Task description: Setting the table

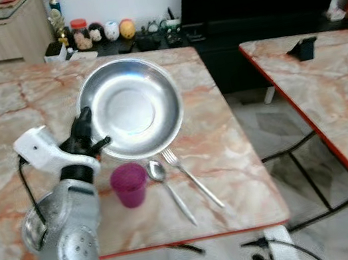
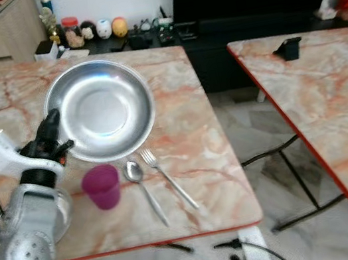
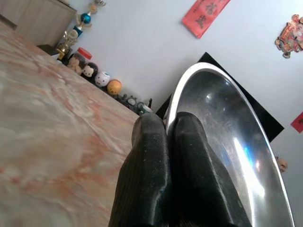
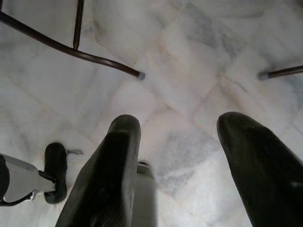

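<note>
A round, shallow stainless-steel plate is being held up above a pink-and-cream marble-patterned table with a red edge, while the robot's left gripper is reaching over the tabletop to the plate's near-left rim. Its two black fingers are closed on that rim, with the plate gripped between them. Just in front of the plate, a small magenta plastic cup is standing upright, and beside it a steel spoon and a steel fork are lying side by side, handles pointing toward the table's near edge. The right gripper is hanging low beside the table over a pale marble-tiled floor, its fingers spread apart and holding nothing. A second table of the same pattern is standing well apart to the right with a small black object on it, and a row of small figurines and jars is lining a dark low cabinet behind the first table.
</note>
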Available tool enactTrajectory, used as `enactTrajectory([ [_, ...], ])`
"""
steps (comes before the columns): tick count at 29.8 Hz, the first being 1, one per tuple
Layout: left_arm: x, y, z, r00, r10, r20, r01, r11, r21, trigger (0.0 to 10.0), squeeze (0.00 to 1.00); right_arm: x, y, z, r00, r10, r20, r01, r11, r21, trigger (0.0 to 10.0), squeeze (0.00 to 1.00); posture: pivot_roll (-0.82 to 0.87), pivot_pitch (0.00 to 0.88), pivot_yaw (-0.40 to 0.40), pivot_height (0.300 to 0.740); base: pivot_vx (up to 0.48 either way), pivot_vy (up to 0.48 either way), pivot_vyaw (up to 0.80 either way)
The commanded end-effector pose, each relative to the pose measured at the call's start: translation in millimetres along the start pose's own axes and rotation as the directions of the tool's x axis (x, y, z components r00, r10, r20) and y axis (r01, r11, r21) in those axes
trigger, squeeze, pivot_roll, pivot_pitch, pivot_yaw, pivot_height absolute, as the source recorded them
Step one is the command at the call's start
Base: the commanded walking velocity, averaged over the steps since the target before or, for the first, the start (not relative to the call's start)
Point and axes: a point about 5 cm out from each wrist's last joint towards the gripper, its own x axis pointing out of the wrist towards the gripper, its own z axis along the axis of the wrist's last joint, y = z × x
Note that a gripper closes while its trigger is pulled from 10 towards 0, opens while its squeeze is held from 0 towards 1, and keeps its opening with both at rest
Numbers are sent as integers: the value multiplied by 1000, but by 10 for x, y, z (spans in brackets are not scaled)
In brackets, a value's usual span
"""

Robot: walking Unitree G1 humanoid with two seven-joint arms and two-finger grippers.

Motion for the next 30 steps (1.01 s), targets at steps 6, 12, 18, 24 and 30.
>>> enactTrajectory([
  [6,30,-157,8,998,-57,14,57,998,-30,10000,0,-14,-122,19,999,-41,9,41,999,24,10000,0,-9,0,-79,719,0,-336,0],
  [12,36,-166,7,998,-58,13,58,998,-33,10000,0,-13,-118,14,999,-39,1,39,999,16,10000,0,-7,0,-78,719,0,-412,0],
  [18,40,-173,6,998,-58,12,58,998,-33,10000,0,-13,-115,13,999,-39,0,39,999,19,10000,0,-8,0,-76,719,0,-457,0],
  [24,44,-191,-14,998,-63,5,63,997,-37,10000,0,-12,-108,10,999,-39,2,39,999,23,10000,0,-13,0,-72,719,0,-480,0],
  [30,55,-201,-21,998,-66,2,66,997,-38,10000,0,-14,-101,4,999,-38,6,38,999,28,10000,0,-16,0,-66,719,0,-480,0],
])
